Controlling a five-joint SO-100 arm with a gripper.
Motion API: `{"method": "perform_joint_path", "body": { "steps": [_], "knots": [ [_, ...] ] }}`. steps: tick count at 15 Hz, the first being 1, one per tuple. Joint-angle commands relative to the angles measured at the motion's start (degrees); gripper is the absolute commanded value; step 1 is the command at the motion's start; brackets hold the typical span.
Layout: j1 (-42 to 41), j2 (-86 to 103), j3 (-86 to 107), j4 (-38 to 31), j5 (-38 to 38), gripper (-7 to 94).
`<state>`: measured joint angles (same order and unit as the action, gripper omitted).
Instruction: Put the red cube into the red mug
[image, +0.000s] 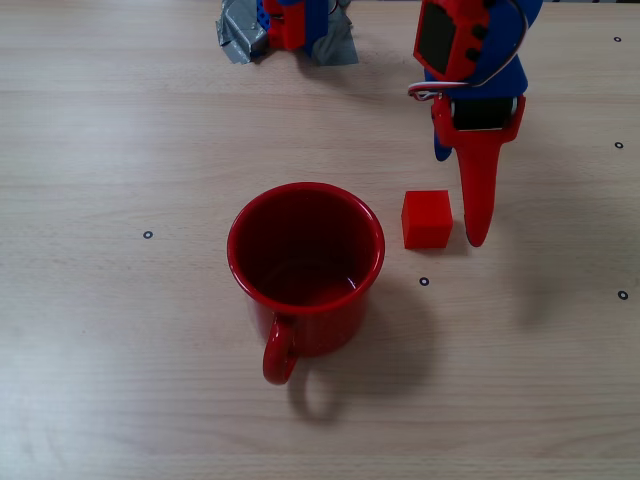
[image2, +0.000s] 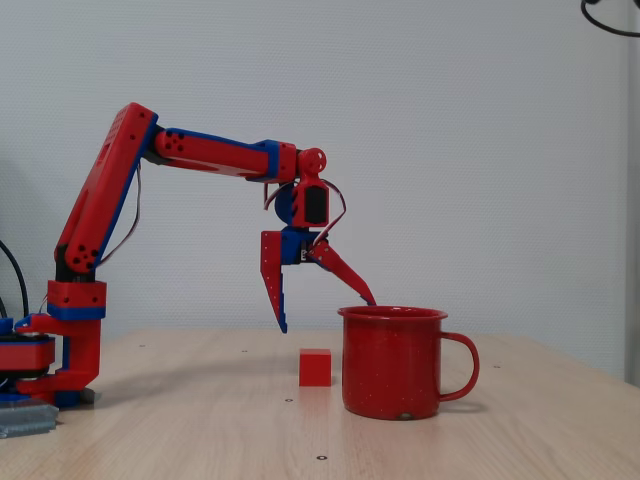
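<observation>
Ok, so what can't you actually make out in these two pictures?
- Red mug: its inside is hidden by its own wall in the side fixed view.
- Arm: the overhead fixed view's top edge cuts it off above the claw.
- Claw: open in the side view, but the overhead view shows only one finger clearly.
- Red cube: its underside is hidden in both fixed views.

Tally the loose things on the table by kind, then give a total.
red cube: 1
red mug: 1
Total: 2
</observation>
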<state>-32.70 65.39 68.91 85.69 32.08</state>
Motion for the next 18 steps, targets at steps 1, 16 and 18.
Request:
{"method": "perform_joint_path", "body": {
  "steps": [1, 16, 18],
  "knots": [
    [-0.6, 2.8, -1.4, -0.2, -1.4, 52],
    [3.2, -2.3, 3.5, -9.5, -6.3, 47],
    [3.3, -2.5, 3.8, -10.4, -6.3, 46]
  ]
}}
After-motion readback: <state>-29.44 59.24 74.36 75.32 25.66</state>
